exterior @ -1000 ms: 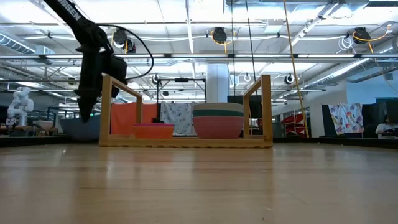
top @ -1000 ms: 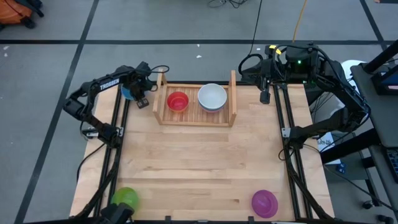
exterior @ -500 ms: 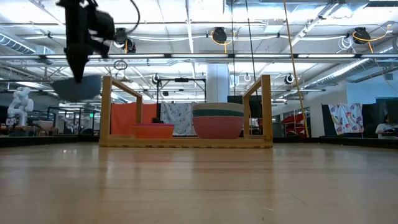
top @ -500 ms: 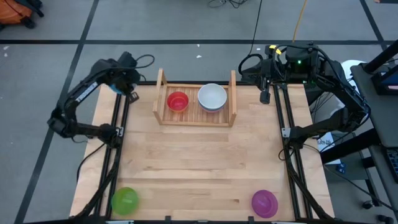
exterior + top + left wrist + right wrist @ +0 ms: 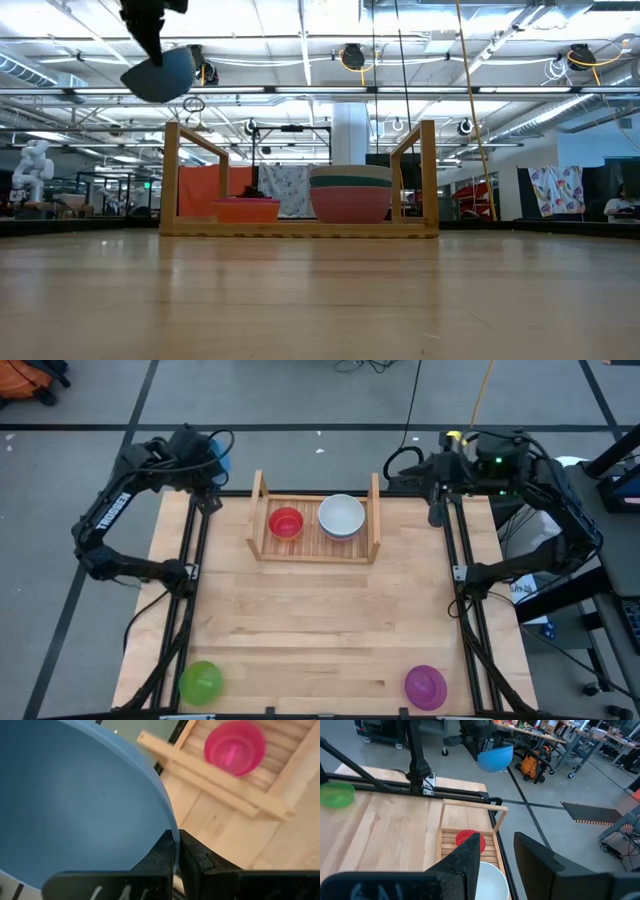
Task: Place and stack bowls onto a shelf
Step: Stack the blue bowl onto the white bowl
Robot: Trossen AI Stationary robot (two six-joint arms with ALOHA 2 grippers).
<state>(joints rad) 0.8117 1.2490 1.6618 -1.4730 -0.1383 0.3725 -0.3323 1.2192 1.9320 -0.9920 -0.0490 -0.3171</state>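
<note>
Left gripper, pinched shut on the blue bowl's rim, holds it high off the table's far-left corner, outside the shelf's left board, probably nearest the red bowl; right gripper waits open, far-right.

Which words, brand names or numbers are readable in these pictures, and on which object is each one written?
"TROSSEN": white letters along the left arm, in the high view.
White marks on the left tool body, left wrist view: cut off, unreadable.
Bowls, shelf: no text visible.
</note>
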